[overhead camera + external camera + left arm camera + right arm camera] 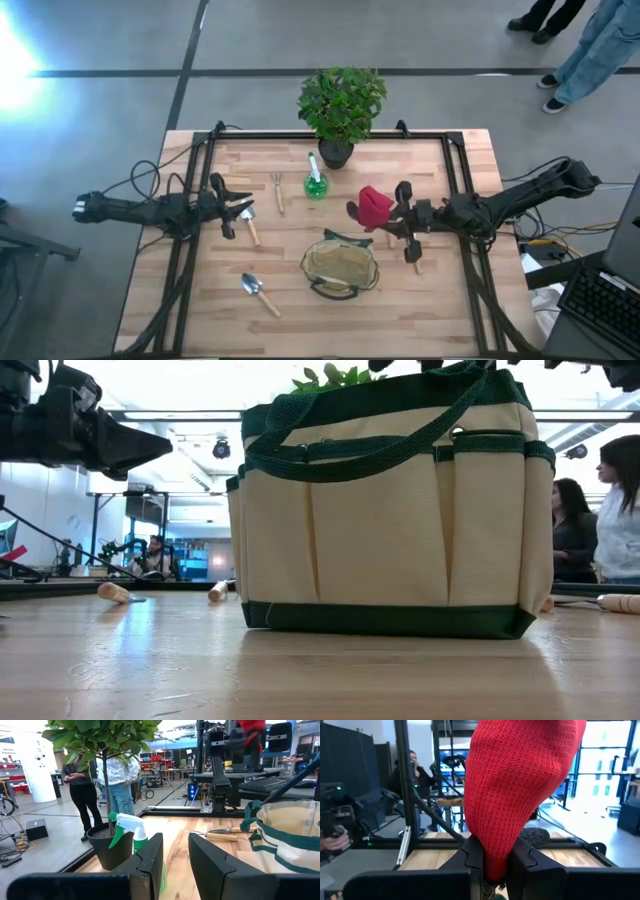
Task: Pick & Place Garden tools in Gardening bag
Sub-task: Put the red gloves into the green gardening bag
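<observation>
From above, the right claw sits right of centre on the desk, clenched on a red knitted piece that hangs just above and to the right of the gardening bag. Judging from that, it is held up so it can be carried over the bag's open mouth and dropped in. The left claw is at centre left, over the handle end of a trowel; it does not touch that tool. A fork and the green spray bottle lie in the upper middle below the potted plant, and a second trowel lies lower left of the bag. All four are outside the bag, so most of the task is still to do.

The low view is filled by the bag, upright with its dark handles arched over the top; wooden handle ends show on the desk at left, and people stand in the room at far right.

In the left wrist view the left claw is parted a little with nothing between its fingers, so it grips nothing. The spray bottle and plant pot stand at lower left, and the bag's rim is at right.

In the right wrist view the right claw pinches the red piece at its lower end, so the cloth fills the middle of the frame.
</observation>
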